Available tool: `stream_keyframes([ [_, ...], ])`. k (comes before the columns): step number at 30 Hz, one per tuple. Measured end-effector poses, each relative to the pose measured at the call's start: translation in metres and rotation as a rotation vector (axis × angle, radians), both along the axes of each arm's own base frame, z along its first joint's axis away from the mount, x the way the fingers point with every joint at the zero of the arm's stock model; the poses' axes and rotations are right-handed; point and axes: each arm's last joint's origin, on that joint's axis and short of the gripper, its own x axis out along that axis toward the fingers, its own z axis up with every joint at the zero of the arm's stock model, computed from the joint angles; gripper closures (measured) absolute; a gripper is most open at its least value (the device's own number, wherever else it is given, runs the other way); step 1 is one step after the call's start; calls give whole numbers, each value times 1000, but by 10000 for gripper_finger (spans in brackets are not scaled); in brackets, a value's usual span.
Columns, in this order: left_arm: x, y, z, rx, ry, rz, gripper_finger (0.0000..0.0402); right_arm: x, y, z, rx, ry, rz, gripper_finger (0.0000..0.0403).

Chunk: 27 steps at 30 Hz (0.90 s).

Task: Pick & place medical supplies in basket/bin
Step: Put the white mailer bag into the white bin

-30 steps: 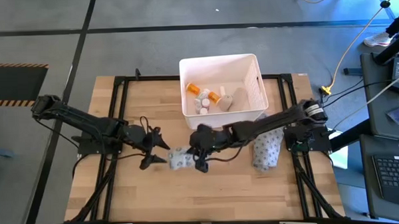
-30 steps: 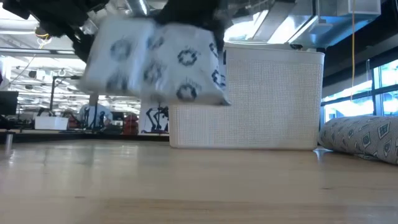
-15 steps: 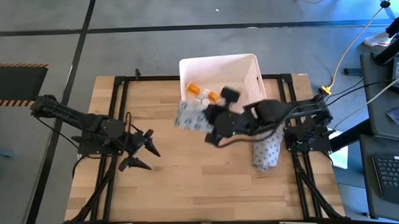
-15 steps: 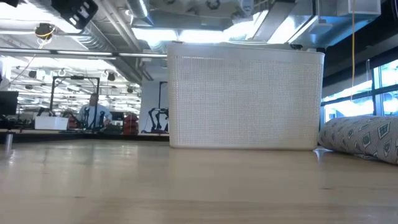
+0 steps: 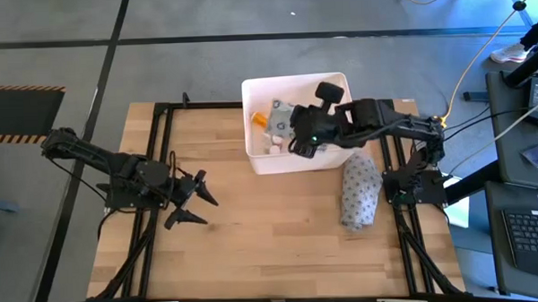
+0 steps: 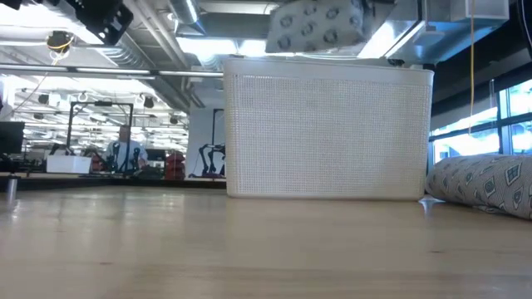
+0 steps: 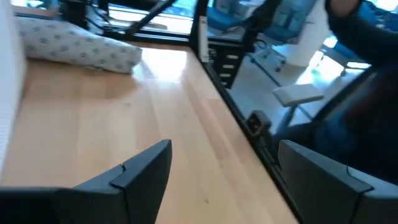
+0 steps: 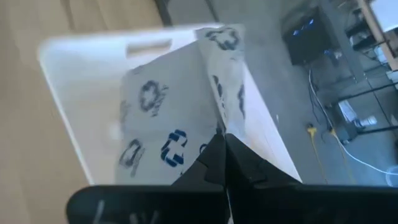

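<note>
The right gripper (image 8: 222, 163) is pinching the grey packet (image 5: 284, 115) by its folded edge above the bin (image 5: 338, 86), where it is hanging soft, light and floppy, probably best gripped there.

A white tub (image 6: 328, 137) with finely textured walls stands on the wooden table (image 6: 249, 249), toward its far edge. Above the tub's rim hangs a grey packet (image 6: 316, 25) printed with circles. A patterned grey cushion (image 6: 482, 187) lies at the table's right edge, just beside the tub.
</note>
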Motion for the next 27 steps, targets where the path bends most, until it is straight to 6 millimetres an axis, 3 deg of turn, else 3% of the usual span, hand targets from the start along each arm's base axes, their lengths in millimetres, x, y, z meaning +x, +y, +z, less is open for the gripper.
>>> stream_keyframes([
  [8, 0, 2, -2, 30, 7, 81, 114, -1, -33, -3, 19, 91, 11, 403],
  [14, 1, 3, -2, 26, 10, 92, 114, 8, -51, -4, 36, 56, 85, 403],
  [23, 0, 3, -4, -14, 55, 107, 114, 30, -72, -48, 86, 113, 223, 403],
  [27, -1, 3, -5, -31, 76, 115, 114, 21, -73, -54, 114, 89, 244, 403],
])
